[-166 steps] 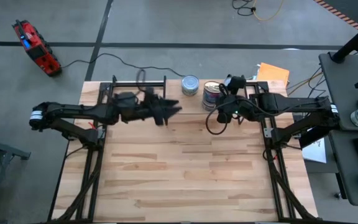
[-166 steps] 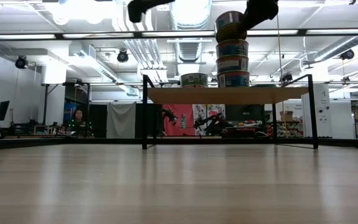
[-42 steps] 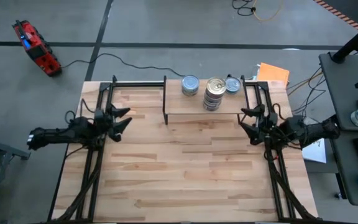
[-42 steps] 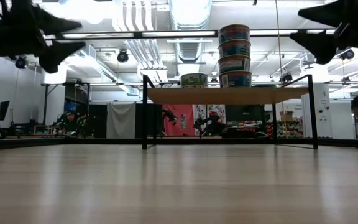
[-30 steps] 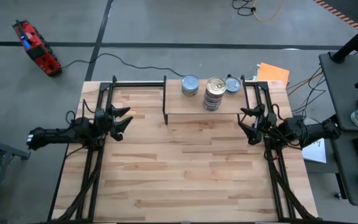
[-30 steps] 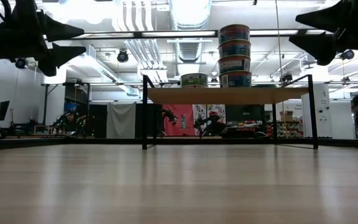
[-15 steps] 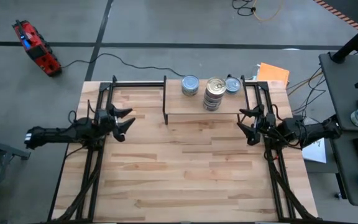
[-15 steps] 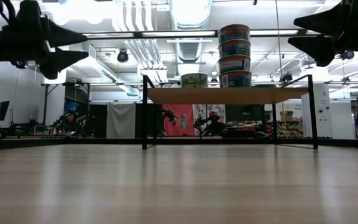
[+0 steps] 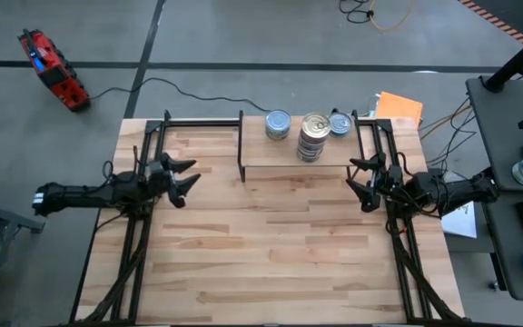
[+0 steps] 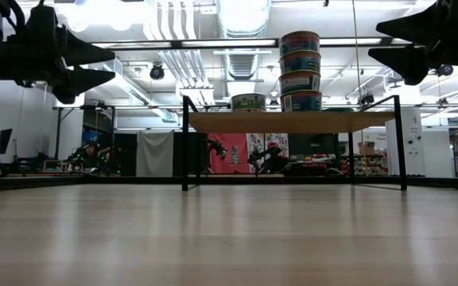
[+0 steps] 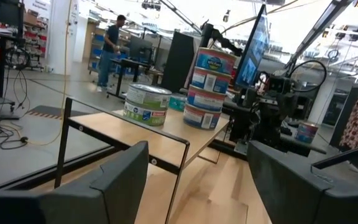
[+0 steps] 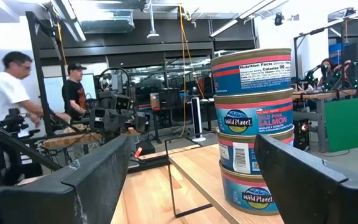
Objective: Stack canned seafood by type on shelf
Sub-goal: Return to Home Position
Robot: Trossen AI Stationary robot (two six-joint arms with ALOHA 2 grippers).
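The shelf stands at the table's far edge. A tall stack of several tins rests on its plank top, also seen in the low view. A short stack with a pale blue top stands to its left, and one pale-blue-topped tin lies behind the tall stack on the right. My left gripper is open and empty over the table's left side, pointing right. My right gripper is open and empty over the right side, near the shelf's right end, pointing left.
Black frame rails run along both sides of the table. The butcher-block top lies bare between the arms. People move about in the room beyond the table. An orange sheet lies behind the far right corner.
My left gripper has moved back toward the table's left edge and sunk, closing partway but still open. The tins and the shelf have not moved.
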